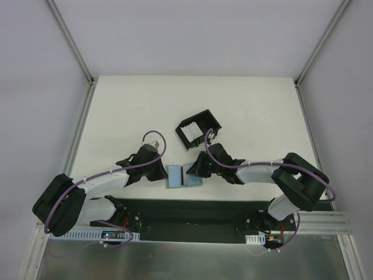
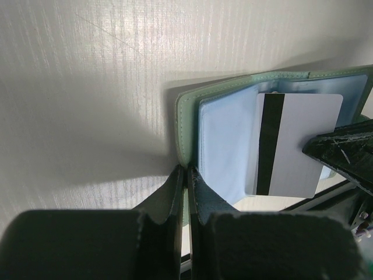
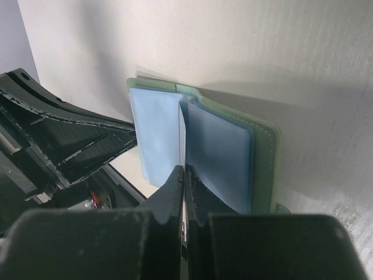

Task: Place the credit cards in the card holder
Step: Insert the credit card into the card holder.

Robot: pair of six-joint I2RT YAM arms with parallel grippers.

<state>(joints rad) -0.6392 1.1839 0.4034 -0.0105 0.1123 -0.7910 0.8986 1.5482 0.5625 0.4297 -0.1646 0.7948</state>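
**A:** Top view first. The left fingers (image 1: pixel 164 172) and right fingers (image 1: pixel 193 170) meet over an open green card case (image 1: pixel 172 177) lying on the counter (image 1: pixel 245 105). The black box stands just beyond the right fingers, with white cards showing in it.

**B:** And the left wrist view?

**A:** The left fingers (image 2: pixel 186 181) are closed, pinching the case's near edge. Ahead of them the whitish-grey card (image 2: pixel 300 140), dark stripe up, sticks partway out of a blue sleeve (image 2: pixel 224 146). The right fingers (image 2: pixel 341 151) are clamped on its far end.

**B:** Right wrist?

**A:** The right fingers (image 3: pixel 184 175) are shut on that card (image 3: pixel 182 131), seen edge-on just ahead of the tips. The left fingers (image 3: pixel 116 137) touch the page to their left.

**B:** So which step is this?

**A:** Putting a card into the case, I'd say. Next, the right needs to slide the card further in while the left pins the case. Then it lets go of the card and leaves it in the sleeve. I can't tell a light blue card from the blue sleeves.
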